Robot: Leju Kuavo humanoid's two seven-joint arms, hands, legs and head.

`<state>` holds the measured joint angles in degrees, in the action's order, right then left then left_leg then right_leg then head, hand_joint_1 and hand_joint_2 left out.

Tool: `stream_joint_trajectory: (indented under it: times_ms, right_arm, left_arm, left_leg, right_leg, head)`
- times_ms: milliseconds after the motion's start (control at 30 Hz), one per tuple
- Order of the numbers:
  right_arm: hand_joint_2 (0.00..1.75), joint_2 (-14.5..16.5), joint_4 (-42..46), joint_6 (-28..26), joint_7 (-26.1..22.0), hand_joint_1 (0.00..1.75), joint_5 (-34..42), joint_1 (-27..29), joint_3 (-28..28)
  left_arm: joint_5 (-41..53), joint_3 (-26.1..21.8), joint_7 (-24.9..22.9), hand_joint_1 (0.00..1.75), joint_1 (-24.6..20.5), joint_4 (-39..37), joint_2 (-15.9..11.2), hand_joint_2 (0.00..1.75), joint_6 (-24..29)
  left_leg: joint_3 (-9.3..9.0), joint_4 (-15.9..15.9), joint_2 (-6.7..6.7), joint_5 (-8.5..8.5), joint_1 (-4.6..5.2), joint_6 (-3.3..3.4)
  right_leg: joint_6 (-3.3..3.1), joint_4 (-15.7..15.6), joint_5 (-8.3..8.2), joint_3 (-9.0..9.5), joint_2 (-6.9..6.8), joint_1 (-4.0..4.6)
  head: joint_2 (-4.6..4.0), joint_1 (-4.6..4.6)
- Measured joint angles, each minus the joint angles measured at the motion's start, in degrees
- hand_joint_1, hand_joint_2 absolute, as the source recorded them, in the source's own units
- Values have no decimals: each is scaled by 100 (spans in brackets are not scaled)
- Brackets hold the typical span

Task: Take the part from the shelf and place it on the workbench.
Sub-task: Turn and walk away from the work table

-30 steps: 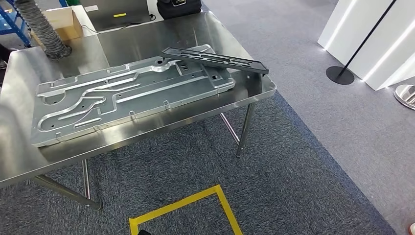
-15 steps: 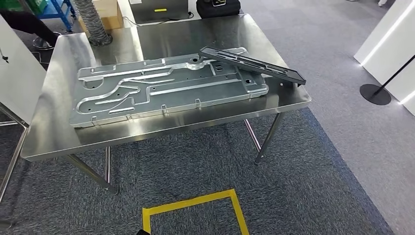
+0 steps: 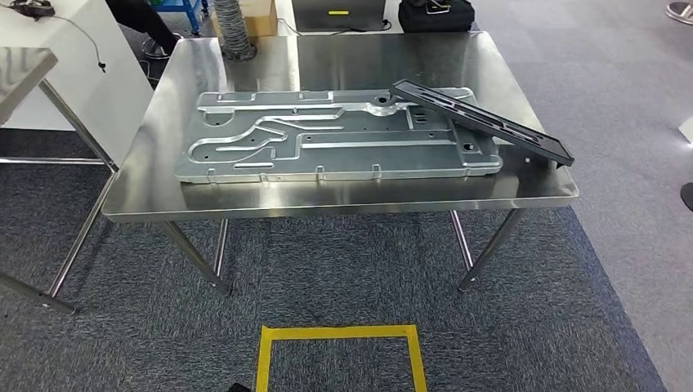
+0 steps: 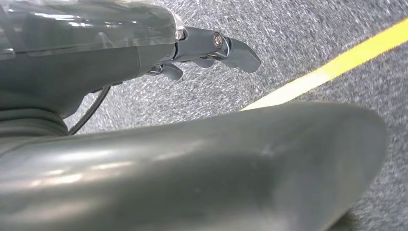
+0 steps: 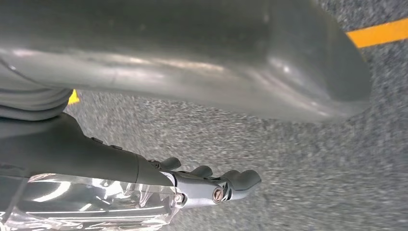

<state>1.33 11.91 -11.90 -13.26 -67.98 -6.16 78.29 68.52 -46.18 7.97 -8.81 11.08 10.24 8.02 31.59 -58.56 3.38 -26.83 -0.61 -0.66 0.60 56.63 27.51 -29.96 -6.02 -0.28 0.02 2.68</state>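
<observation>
Workbench (image 3: 343,200) edge beside open carpet (image 3: 343,278)

Dark grey left hand (image 4: 211,48), silver screw, clear wrap, perhaps a black cable.

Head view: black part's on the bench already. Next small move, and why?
Probably turn away toward the shelf for another part. The black part already lies on the workbench, propped on the silver plate; the left hand and right hand hang over carpet, holding nothing.
</observation>
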Motion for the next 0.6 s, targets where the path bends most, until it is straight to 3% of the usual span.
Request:
stream_joint_trajectory:
  times_ms: [33, 100, 167, 233, 267, 300, 333, 367, 400, 467, 533, 600]
  right_arm:
    - [0, 0, 0, 0, -2, 0, 2, -9, 0]
    - [0, 3, -1, 0, -8, 0, 5, -39, -2]
    - [0, 7, -2, 1, -25, 0, 23, -58, -7]
    - [0, 3, -2, 1, -46, 0, 73, -49, -9]
    - [0, 1, -2, 1, -51, 0, 98, -38, -9]
    - [0, -1, -2, 4, -51, 0, 118, -29, -9]
    - [0, -1, -2, 8, -51, 0, 127, -19, -9]
    - [0, -1, -3, 14, -51, 0, 131, -14, -9]
    - [0, -1, -3, 20, -51, 0, 134, -12, -9]
    - [0, -3, -3, 32, -51, 0, 138, -18, -9]
    - [0, -4, -2, 49, -51, 0, 140, -25, -9]
    - [0, -4, -2, 76, -52, 0, 140, -25, -9]
  left_arm:
    - [1, 0, 1, 0, -3, 0, -1, 0, 0]
    - [1, 0, 1, 0, 10, 0, -2, 0, 1]
    - [1, 0, 1, 0, 13, 0, -3, 0, 2]
    - [3, 0, 3, 0, -7, 0, -1, 0, 4]
    - [4, 0, 4, 0, -13, 0, -1, 0, 4]
    - [5, 0, 4, 0, -11, 0, 0, 0, 4]
    - [5, 0, 4, 0, -5, 0, -1, 0, 4]
    - [5, 0, 4, 0, 0, 0, -1, 0, 4]
    - [6, 0, 4, 0, 2, 0, 0, 0, 4]
    - [5, 0, 5, 0, -1, 0, 2, 0, 4]
    - [2, 0, 4, 0, -8, 0, 2, 0, 1]
    - [-4, 0, -1, 0, -7, 0, 1, 0, -15]
  left_leg:
    - [-27, 77, 26, -3, 19, 43]
    - [-9, 84, -100, 34, 22, 118]
    - [-6, 126, -202, 82, 3, 188]
    - [14, 147, -286, 121, -12, 237]
    - [30, 145, -326, 131, -10, 251]
    - [42, 143, -370, 137, -6, 257]
    - [46, 140, -411, 140, -3, 256]
    - [45, 135, -447, 142, -1, 253]
    - [40, 130, -478, 143, -1, 247]
    - [35, 115, -524, 139, 8, 214]
    - [53, 105, -554, 145, 21, 151]
    - [66, 116, -574, 174, 21, 74]
  right_leg:
    - [31, 15, 9, 1, -49, 11]
    - [90, 19, 13, 14, -127, 7]
    - [158, 159, 147, -25, 57, -27]
    - [208, 741, 502, -281, 409, -59]
    - [221, 1142, 687, -474, 513, -63]
    - [230, 1482, 801, -644, 559, -65]
    - [233, 1642, 801, -732, 575, -64]
    - [229, 1571, 685, -710, 579, -65]
    - [217, 1281, 479, -581, 584, -66]
    - [173, 463, 101, -213, 634, -58]
    - [123, 56, -9, -46, 681, -37]
    - [63, 31, -24, -57, 677, -23]
  head:
    - [0, 0]
    - [0, 1]
    - [0, -1]
    - [0, -1]
    - [-1, -1]
    - [-1, -1]
    - [-1, -1]
    - [-1, -2]
    - [0, -2]
    - [0, -2]
    - [0, -1]
    - [0, -1]
